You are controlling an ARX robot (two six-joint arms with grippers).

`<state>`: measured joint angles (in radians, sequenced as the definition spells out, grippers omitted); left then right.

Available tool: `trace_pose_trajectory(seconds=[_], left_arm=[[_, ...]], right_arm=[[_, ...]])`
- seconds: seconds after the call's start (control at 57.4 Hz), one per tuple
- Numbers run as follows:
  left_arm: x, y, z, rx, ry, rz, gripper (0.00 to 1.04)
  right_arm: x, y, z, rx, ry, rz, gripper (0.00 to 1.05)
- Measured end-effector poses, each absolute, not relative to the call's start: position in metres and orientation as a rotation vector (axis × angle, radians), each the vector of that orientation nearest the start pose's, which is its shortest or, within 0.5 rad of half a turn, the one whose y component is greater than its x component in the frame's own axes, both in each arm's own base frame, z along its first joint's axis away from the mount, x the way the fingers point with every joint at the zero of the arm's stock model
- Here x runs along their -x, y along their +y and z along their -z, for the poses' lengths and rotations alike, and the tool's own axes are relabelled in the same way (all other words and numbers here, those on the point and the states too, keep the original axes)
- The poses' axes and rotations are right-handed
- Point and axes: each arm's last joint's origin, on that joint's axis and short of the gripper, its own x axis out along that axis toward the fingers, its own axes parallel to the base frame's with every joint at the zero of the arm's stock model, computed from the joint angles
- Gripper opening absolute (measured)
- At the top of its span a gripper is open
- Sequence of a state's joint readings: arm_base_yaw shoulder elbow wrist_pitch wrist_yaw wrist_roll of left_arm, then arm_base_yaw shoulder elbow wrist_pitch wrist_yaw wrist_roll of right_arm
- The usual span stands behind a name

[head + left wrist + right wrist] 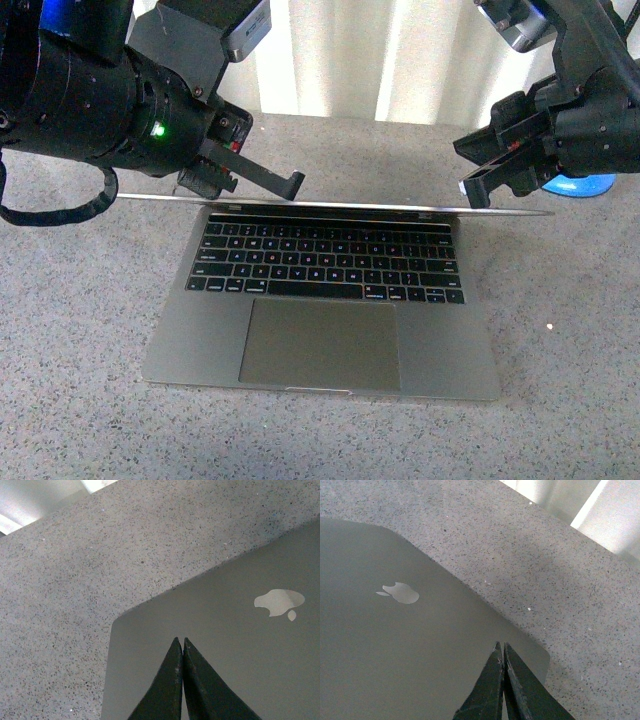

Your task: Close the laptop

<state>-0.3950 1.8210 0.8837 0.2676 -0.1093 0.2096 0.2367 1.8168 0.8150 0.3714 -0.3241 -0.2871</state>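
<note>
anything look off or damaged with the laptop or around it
Nothing stands out. The laptop sits flat on the table, no dents or cracks showing. The left gripper and right gripper are both shut over the lid's back, near its corners.

The laptop [320,330] lies mid-surface [70,400], keyboard nearest the robot, its lid [330,206] raised behind the keys (seen edge-on from the front). The left pincer [290,185] is over the lid's left part and the right pincer [475,190] over its right end. A small object [580,185] lies behind the right pincer.
</note>
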Motion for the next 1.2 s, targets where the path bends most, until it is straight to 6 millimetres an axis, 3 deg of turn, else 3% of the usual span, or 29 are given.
trace_pose_trajectory(seconds=[0.68,1.202], left_arm=[[-0.320,-0.130,-0.127,-0.357,0.638,0.344,0.04],[-0.314,-0.124,-0.106,-0.305,0.667,0.339,0.04]], right_arm=[[-0.309,0.094,-0.102,0.196,0.614,-0.644,0.01],[-0.308,0.096,-0.094,0.193,0.630,-0.649,0.01]])
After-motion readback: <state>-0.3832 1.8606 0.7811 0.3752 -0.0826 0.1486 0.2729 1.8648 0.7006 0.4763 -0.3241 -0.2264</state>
